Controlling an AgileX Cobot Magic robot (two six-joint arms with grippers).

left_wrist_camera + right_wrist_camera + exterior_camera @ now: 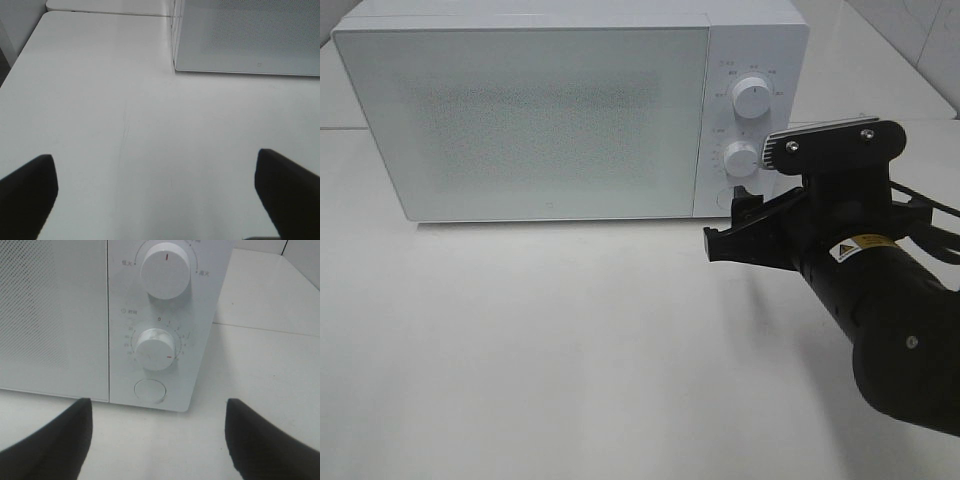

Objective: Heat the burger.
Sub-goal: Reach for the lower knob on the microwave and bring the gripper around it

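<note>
high camera looks down on the microwave (520, 120) front; right wrist faces its dials (155, 349) up close; left wrist sees desk (125, 125) and door corner (181, 64).

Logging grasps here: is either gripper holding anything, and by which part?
Nothing is held. The left gripper and the right gripper are both open and empty.

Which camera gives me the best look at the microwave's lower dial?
Right wrist: the lower dial is close and unobstructed, its red marker and scale visible. Exterior high shows the dial small. Left wrist shows only the microwave door.
</note>
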